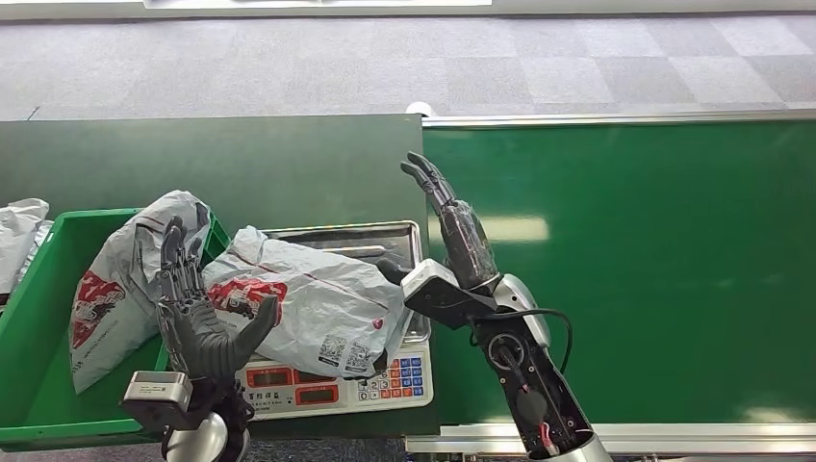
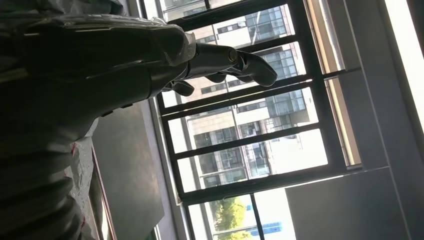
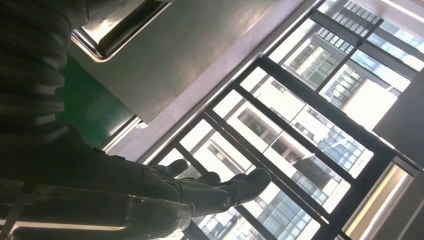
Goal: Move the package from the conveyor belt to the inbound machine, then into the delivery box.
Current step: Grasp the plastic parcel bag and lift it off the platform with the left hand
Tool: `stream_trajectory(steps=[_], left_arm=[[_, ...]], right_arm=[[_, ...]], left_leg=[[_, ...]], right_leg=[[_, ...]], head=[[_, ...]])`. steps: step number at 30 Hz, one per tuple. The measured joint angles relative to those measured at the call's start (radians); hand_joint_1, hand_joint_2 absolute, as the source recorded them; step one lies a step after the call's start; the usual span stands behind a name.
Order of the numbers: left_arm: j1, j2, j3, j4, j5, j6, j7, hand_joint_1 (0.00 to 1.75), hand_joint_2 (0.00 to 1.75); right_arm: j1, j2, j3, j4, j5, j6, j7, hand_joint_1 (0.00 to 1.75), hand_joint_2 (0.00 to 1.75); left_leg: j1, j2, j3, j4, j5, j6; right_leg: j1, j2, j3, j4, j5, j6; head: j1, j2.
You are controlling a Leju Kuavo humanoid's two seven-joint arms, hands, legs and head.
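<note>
A grey plastic package (image 1: 322, 294) with red print lies on the steel tray (image 1: 390, 236) of the weighing machine (image 1: 390, 380). My left hand (image 1: 197, 313) stands open at the package's left end, fingers pointing up and thumb close to the bag. It holds nothing, and the left wrist view has its fingers (image 2: 235, 62) stretched out in the air. My right hand (image 1: 452, 226) is open too, fingers straight, just right of the tray over the left edge of the green conveyor belt (image 1: 654, 269). In the right wrist view that hand (image 3: 200, 192) is empty.
A green delivery box (image 1: 38, 318) sits left of the machine, with a second grey package (image 1: 115, 284) leaning over its right wall. Another pale bag (image 1: 19, 231) lies at the far left. A dark green tabletop (image 1: 241, 164) runs behind; grey floor lies beyond.
</note>
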Motion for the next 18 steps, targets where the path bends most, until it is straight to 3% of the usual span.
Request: stream_trajectory(steps=[12,18], left_arm=[[0.036,0.0,0.004,-0.017,-0.017,0.012,0.003,0.0,1.75],[0.035,0.0,-0.007,-0.01,-0.199,0.057,0.074,0.0,1.75]], right_arm=[[0.154,-0.01,-0.169,-0.3,-0.261,-0.09,-0.118,0.0,1.75],[0.247,0.0,-0.24,-0.463,-0.344,-0.156,-0.164,0.0,1.75]], left_leg=[[0.0,0.0,0.0,0.0,0.0,0.0],[0.0,0.0,0.0,0.0,0.0,0.0]], right_leg=[[0.0,0.0,0.0,0.0,0.0,0.0],[0.0,0.0,0.0,0.0,0.0,0.0]], head=[[0.0,0.0],[0.0,0.0]])
